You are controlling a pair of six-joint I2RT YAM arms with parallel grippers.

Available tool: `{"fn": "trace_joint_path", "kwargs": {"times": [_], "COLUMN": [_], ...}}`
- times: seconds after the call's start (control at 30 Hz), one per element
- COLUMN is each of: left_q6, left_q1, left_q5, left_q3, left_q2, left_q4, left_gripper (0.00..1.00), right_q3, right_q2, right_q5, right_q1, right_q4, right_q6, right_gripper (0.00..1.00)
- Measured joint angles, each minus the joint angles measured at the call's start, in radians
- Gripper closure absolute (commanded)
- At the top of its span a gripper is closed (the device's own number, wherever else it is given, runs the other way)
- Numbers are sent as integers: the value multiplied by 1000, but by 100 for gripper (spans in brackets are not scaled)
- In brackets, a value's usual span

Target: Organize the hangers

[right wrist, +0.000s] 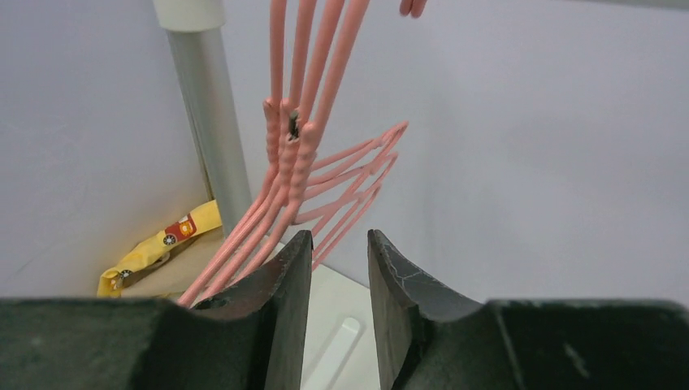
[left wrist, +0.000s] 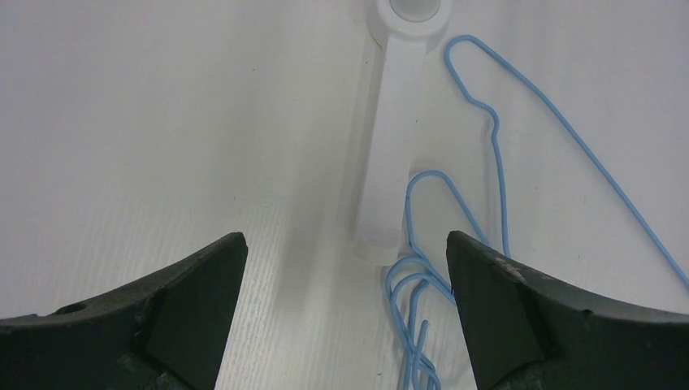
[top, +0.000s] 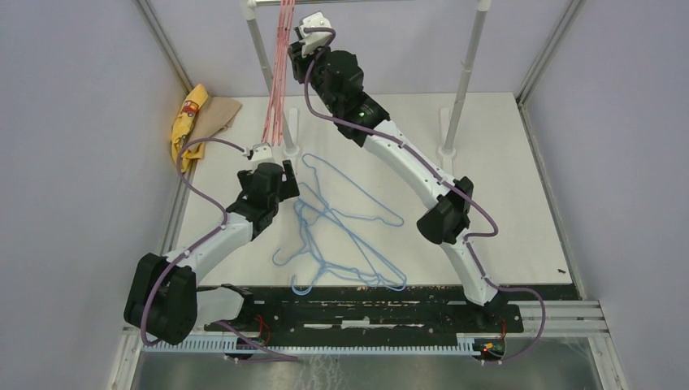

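Top external view: a bunch of pink-red hangers [top: 279, 73] hangs from the rail [top: 382, 2] of a white rack at the far side of the table [top: 520, 211], close beside the rack's left post [top: 262, 57], while several light blue hangers [top: 341, 231] lie tangled flat on the table between the two arms. The right arm [top: 406, 162] reaches up and back towards the hanging bunch; the left arm [top: 215, 240] is low, its wrist at the left edge of the blue tangle. A yellow cloth [top: 187, 122] and a brown piece [top: 219, 114] lie at the far left edge. Left wrist view: the left gripper [left wrist: 345, 241] has its fingers spread wide over the table, holding nothing, with blue hooks and the white foot of the post [left wrist: 394, 138] just ahead. Right wrist view: the right gripper [right wrist: 339, 244] shows only a narrow gap between its fingers, with nothing in it; the pink-red wires hang just beyond its left finger, and whether they touch it I cannot tell.
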Motion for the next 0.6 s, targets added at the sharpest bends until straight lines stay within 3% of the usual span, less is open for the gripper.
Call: {"fn": "trace_joint_path", "kwargs": {"times": [0.4, 0.5, 0.6], "left_q6": [0, 0, 0], "left_q1": [0, 0, 0], "left_q5": [25, 25, 25], "left_q3": [-1, -2, -4], "left_q2": [0, 0, 0], "left_q4": [21, 21, 24], "left_gripper": [1, 1, 1], "right_q3": [33, -17, -97], "right_q2": [78, 63, 35], "right_q5": [10, 37, 74], "right_q1": [27, 31, 33], "right_q4": [20, 46, 51], "right_q6": [-13, -23, -39], "right_gripper": [50, 41, 25]}}
